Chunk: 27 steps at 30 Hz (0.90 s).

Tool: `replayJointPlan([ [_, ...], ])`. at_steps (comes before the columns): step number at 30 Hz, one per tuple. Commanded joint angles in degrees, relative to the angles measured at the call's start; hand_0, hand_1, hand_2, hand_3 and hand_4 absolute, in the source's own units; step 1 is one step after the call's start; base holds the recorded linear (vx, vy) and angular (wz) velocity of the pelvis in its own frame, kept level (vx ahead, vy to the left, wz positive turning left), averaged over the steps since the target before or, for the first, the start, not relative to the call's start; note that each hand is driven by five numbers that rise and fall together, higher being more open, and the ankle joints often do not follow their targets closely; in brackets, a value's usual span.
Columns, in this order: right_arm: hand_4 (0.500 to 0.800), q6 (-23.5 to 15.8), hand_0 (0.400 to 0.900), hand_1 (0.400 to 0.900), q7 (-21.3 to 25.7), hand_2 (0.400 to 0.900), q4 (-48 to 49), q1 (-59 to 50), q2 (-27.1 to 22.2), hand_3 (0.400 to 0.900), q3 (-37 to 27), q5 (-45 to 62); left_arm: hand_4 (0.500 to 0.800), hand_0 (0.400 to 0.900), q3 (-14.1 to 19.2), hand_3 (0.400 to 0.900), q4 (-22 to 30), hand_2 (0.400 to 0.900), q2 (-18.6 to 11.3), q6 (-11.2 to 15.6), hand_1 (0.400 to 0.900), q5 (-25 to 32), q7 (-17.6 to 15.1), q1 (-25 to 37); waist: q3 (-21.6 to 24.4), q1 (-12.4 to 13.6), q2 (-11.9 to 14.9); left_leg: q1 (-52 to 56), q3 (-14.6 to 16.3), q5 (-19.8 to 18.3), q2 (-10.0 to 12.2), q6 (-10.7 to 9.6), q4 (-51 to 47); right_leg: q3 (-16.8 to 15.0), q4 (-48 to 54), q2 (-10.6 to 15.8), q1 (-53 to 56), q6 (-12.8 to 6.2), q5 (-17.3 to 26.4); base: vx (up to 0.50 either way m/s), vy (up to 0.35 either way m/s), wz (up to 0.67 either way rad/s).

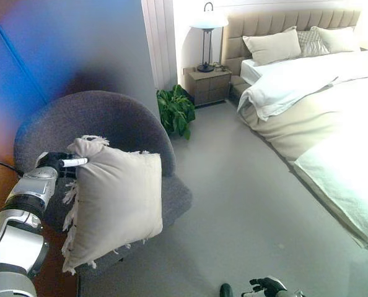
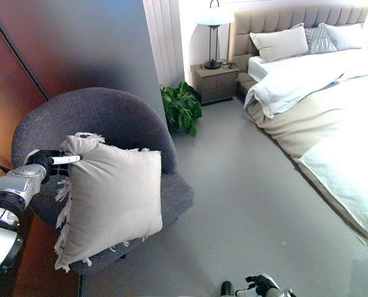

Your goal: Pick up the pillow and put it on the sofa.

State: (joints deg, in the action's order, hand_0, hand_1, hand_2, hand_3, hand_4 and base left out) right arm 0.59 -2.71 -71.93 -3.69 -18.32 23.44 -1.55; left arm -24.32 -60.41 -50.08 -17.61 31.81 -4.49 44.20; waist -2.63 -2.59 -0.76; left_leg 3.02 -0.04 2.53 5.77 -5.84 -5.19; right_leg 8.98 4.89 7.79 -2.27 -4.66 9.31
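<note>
A: How far is the task now, in your opinion?

B: The pillow (image 1: 113,201) is already picked up. The left hand (image 1: 59,163), at the middle left of the frame, pinches its upper left corner, with fingers curled on the cloth. The pillow hangs upright in front of the grey armchair (image 1: 109,124), over the seat. I cannot tell if its lower edge touches the seat or not.

A: So the chair is the sofa of the task?

B: I judge yes; it is the only seat of this kind in the frame. What is left is to lower the pillow on the seat and let go of the corner.

A: And the right hand?

B: The right hand (image 2: 262,286) shows only at the bottom edge, a little right of the middle. It holds nothing. Its fingers are spread open, but I cannot tell more.

A: Any brand or writing to read?

B: None that I can see. The pillow is plain beige with fringes, and the bed (image 1: 320,99) at the upper right has no label too.
</note>
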Motion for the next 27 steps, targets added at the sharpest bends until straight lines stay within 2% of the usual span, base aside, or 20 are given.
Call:
replayJointPlan([
  [1, 0.8, -1.1, 0.9, 0.9, 1.8, 0.9, -3.1, 0.2, -3.6, 0.9, 2.8, 2.9, 0.714, 0.757, 0.5, 0.757, -2.1, 0.757, -6.9, 6.9, 0.757, -3.9, -7.8, 20.3, -0.1, -1.2, -2.8, -1.7, 4.3, -1.6, -6.3, 5.1, 0.2, -1.0, -3.0, -0.9, 2.0, -2.38, -6.9, -0.15, 0.036, 0.08],
  [2, 0.8, -1.2, 0.9, 0.9, 1.9, 0.9, -3.1, -0.2, -3.7, 0.9, 3.1, 3.5, 0.8, 0.9, 0.2, 0.9, -2.0, 0.9, -6.6, 6.8, 0.9, -3.9, -8.6, 20.9, -0.6, -1.1, -2.7, -2.1, 4.3, -1.6, -6.4, 5.1, 0.2, -1.0, -3.2, -0.8, 1.6, -2.34, -7.0, -0.12, 0.025, 0.06],
  [10, 0.8, -1.3, 0.9, 0.9, 2.1, 0.9, -2.7, -0.3, -3.6, 0.9, 3.3, 4.2, 0.8, 0.9, -0.9, 0.9, -2.6, 0.9, -6.6, 7.9, 0.9, -6.1, -10.5, 22.7, -1.0, -1.5, -2.9, -1.5, 4.9, -2.2, -6.5, 5.2, 0.2, -1.4, -3.3, -0.6, 1.9, -2.5, -7.3, 0.01, 0.01, 0.0],
  [12, 0.8, -1.6, 0.9, 0.9, 2.1, 0.9, -3.3, 0.1, -3.6, 0.9, 3.3, 3.8, 0.8, 0.9, -2.0, 0.9, -3.7, 0.9, -7.6, 9.4, 0.9, -8.9, -10.9, 24.0, -0.6, -1.7, -2.9, -1.0, 5.2, -2.3, -6.5, 5.2, 0.2, -1.5, -3.2, -0.6, 2.3, -2.57, -7.4, 0.09, 0.001, -0.03],
  [16, 0.8, -1.6, 0.9, 0.9, 1.9, 0.9, -3.3, 0.7, -3.7, 0.9, 3.4, 3.5, 0.8, 0.9, -3.8, 0.9, -3.7, 0.9, -9.0, 10.2, 0.9, -11.4, -12.9, 26.3, -0.3, -1.8, -3.0, -0.5, 5.3, -2.6, -6.5, 5.2, 0.2, -1.7, -3.1, -0.7, 2.7, -2.6, -7.5, 0.06, -0.003, -0.04],
  [21, 0.8, -1.4, 0.9, 0.9, 1.9, 0.9, -2.8, 1.4, -3.9, 0.9, 3.6, 3.5, 0.8, 0.9, -5.6, 0.9, -3.1, 0.9, -10.9, 12.4, 0.9, -14.0, -16.0, 27.9, -0.2, -1.8, -2.9, 0.1, 5.3, -2.8, -6.5, 5.1, 0.2, -1.7, -2.8, -0.7, 3.5, -2.6, -7.6, 0.04, -0.003, -0.02],
  [25, 0.8, -1.7, 0.9, 0.9, 1.9, 0.9, -2.9, 1.7, -3.9, 0.9, 3.4, 3.1, 0.8, 0.9, -5.7, 0.9, -0.8, 0.9, -11.4, 13.9, 0.9, -12.3, -15.9, 27.8, 0.0, -1.4, -3.1, 0.3, 5.1, -2.9, -6.5, 5.1, 0.2, -1.6, -2.8, -0.7, 3.7, -2.54, -7.8, 0.0, 0.0, 0.0],
  [27, 0.8, -1.7, 0.9, 0.9, 1.9, 0.9, -3.1, 1.6, -3.7, 0.9, 3.3, 3.1, 0.8, 0.9, -4.8, 0.9, 1.4, 0.9, -10.8, 13.4, 0.9, -7.4, -13.8, 26.6, 0.0, -1.1, -3.1, 0.4, 4.9, -3.0, -6.5, 5.1, 0.2, -1.4, -2.9, -0.7, 3.8, -2.53, -8.0, 0.0, 0.0, 0.0],
])
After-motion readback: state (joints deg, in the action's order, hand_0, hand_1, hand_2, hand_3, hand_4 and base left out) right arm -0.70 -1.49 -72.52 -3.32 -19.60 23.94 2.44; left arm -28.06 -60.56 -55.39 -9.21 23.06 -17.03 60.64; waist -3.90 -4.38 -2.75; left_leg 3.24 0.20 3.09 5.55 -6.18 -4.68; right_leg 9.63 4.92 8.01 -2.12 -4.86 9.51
